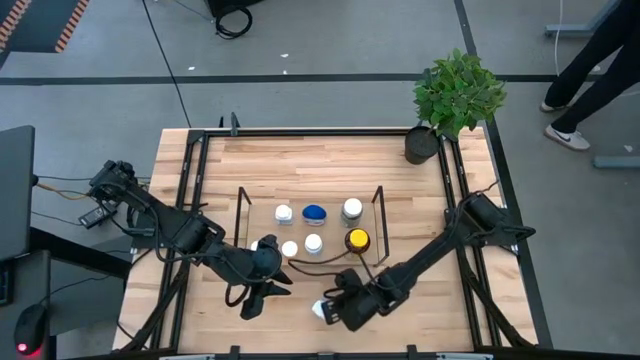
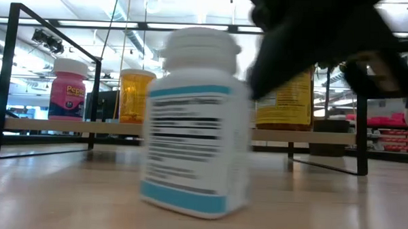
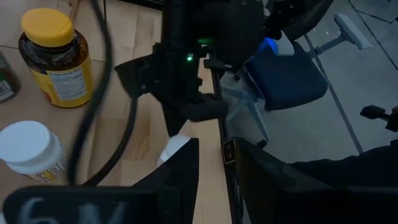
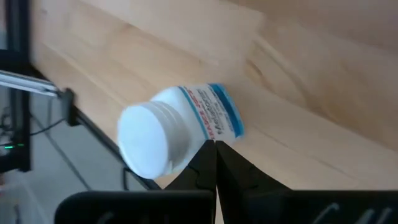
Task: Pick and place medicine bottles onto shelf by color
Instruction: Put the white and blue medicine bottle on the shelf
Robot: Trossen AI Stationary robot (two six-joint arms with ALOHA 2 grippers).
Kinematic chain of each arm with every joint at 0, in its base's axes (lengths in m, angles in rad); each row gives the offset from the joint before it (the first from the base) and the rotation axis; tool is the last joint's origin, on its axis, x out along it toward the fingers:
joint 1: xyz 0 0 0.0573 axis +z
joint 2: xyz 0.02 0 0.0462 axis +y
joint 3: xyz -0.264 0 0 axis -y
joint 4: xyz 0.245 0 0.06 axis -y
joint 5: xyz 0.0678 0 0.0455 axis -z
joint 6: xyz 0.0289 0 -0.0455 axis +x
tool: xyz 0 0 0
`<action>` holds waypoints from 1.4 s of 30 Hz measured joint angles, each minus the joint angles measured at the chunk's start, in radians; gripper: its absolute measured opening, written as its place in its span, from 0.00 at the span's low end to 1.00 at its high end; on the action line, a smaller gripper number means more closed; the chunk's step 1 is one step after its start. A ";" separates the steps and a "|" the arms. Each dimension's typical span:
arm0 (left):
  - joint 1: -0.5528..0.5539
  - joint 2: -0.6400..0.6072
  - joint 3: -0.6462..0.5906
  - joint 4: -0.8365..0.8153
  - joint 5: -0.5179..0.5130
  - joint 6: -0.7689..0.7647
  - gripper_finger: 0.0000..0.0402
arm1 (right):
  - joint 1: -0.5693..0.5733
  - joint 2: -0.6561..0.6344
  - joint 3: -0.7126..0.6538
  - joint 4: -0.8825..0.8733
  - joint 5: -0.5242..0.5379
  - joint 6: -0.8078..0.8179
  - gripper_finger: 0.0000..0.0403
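Observation:
A white-capped medicine bottle (image 4: 168, 134) with a teal band stands on the bare table (image 1: 300, 160), near its front edge and in front of the shelf (image 1: 240, 215). My right gripper (image 4: 216, 152) is shut, its tips at that bottle's side. My left gripper (image 1: 265, 298) hangs mostly shut just to the left, with nothing between its fingers. On the shelf stand several white-capped bottles (image 1: 284, 213), a blue-capped bottle (image 1: 315, 213) and an amber bottle with a yellow cap (image 1: 357, 240). All of them stand upright on their bases. My right gripper is shut, and its joined fingertips (image 4: 211, 163) lie against the bottle's labelled side (image 4: 214, 127), below the shoulder. The fingers slant down at it from the table's right. The bottle (image 2: 197, 121) stands on its base on the table, leaning slightly.
A potted plant (image 1: 455, 90) stands at the far right corner. A black frame (image 1: 195, 200) edges the table. A person's legs (image 1: 590, 60) show on the floor beyond the table, at the far right. Bare wood lies along the front edge on both sides of the grippers.

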 joint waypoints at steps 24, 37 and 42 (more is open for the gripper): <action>-0.013 0.000 0.000 -0.073 0.000 0.102 0.45 | -0.009 -0.022 0.002 0.105 -0.231 -0.251 0.01; -0.024 0.040 -0.001 -0.070 -0.071 0.228 0.55 | 0.154 -0.224 0.002 -0.034 0.132 -0.413 0.01; -0.016 0.093 -0.001 -0.046 -0.073 0.201 0.59 | 0.210 -0.356 0.003 -0.072 0.345 -0.607 0.01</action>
